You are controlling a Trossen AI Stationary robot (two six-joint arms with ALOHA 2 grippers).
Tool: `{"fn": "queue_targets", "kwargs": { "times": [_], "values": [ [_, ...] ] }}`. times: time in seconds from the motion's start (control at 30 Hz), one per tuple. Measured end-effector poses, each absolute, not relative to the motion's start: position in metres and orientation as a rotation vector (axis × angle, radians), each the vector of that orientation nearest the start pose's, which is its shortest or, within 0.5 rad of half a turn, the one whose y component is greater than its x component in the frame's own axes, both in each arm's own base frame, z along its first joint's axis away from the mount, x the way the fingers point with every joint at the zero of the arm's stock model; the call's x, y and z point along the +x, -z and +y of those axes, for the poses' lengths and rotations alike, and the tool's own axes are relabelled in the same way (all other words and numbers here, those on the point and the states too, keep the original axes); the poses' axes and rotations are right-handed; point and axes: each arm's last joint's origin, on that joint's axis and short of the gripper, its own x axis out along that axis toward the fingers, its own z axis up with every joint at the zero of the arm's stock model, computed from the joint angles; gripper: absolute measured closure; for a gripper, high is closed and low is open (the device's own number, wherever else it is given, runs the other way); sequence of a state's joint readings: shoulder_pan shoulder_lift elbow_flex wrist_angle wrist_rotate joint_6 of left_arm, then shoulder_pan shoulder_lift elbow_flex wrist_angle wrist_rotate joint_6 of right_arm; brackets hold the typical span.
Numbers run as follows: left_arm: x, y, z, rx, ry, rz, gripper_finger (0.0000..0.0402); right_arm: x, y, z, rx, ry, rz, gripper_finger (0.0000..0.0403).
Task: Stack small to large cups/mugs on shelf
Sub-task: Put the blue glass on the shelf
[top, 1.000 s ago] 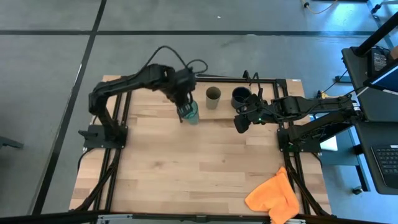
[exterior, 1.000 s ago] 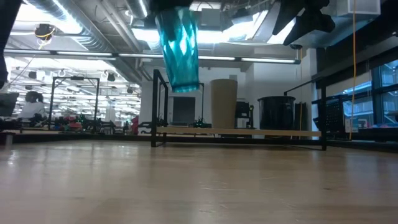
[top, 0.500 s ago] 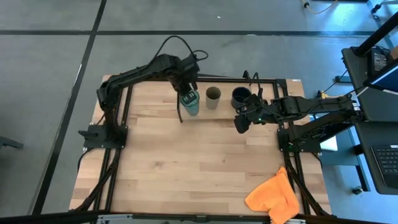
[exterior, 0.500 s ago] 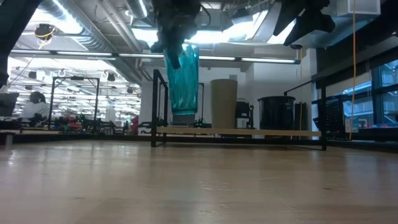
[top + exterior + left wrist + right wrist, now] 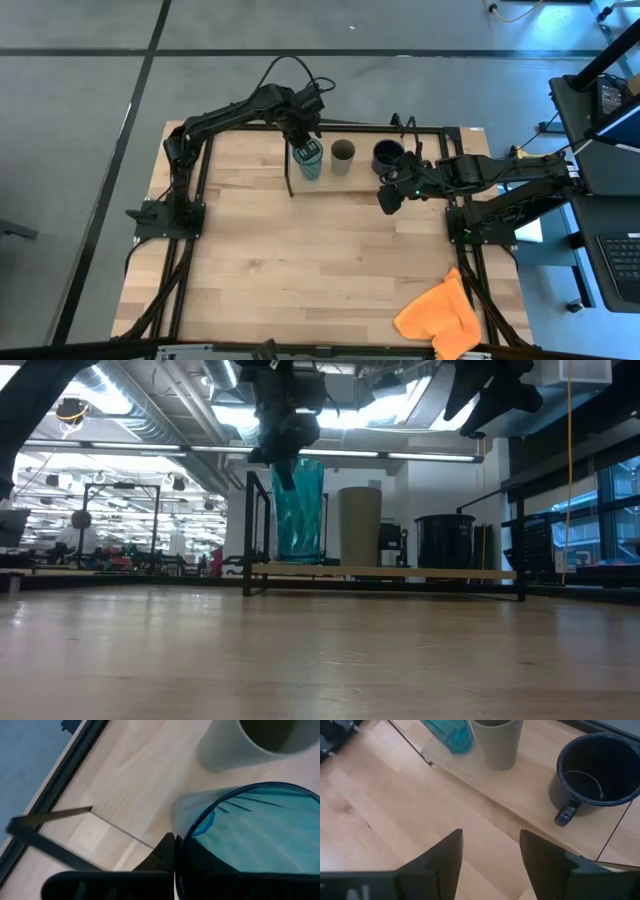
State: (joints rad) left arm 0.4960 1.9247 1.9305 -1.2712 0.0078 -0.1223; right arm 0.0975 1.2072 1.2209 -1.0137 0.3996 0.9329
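The teal-green tumbler stands upright at the left end of the shelf, with my left gripper shut on its rim from above. Right beside it stands the olive-tan cup, then the dark navy mug; both rest by their bases on the shelf board. My right gripper hovers open over the table, just near of the shelf in front of the mug. My left gripper holds the tumbler by its rim, on the side away from the tan cup. One finger lies outside the wall; the other shows dark through the teal wall, inside. The fingers point down. The tumbler is upright, its base at board height; whether it rests there, I cannot tell.
The shelf's black rod frame has an upright end close to the tumbler and another at the far right. An orange cloth lies at the table's near right corner. The bare tabletop spreads near of the shelf.
My left gripper has carried the tumbler toward the table's far edge and down, from above the table in front of the shelf to the shelf's left end beside the tan cup. The tumbler stayed upright in the hold. My right arm has kept still.
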Motion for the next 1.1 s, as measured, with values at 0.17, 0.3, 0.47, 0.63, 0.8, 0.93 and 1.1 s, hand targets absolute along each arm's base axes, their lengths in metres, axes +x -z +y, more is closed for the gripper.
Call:
{"fn": "queue_targets", "kwargs": {
  "times": [0.17,0.3,0.47,0.63,0.8,0.93,1.1],
  "values": [
    [0.338,-0.318,0.189,-0.428,-0.509,1.215,0.0401,0.221,-0.334,0.010,0.603,0.697,0.762,0.0205],
    [0.337,-0.315,0.194,-0.424,-0.518,1.222,0.0401,0.221,-0.334,0.010,0.602,0.698,0.763,0.0205],
    [0.338,-0.316,0.195,-0.414,-0.515,1.203,0.0397,0.221,-0.334,0.010,0.602,0.698,0.763,0.0205],
    [0.339,-0.316,0.195,-0.427,-0.495,1.197,0.0394,0.221,-0.334,0.010,0.599,0.702,0.760,0.0205],
    [0.341,-0.316,0.192,-0.439,-0.466,1.191,0.0383,0.221,-0.334,0.010,0.595,0.708,0.756,0.0205],
    [0.341,-0.316,0.192,-0.439,-0.466,1.190,0.0371,0.221,-0.334,0.010,0.595,0.708,0.756,0.0205],
    [0.342,-0.316,0.193,-0.432,-0.473,1.175,0.0357,0.221,-0.334,0.010,0.593,0.712,0.753,0.0205]
  ]
}}
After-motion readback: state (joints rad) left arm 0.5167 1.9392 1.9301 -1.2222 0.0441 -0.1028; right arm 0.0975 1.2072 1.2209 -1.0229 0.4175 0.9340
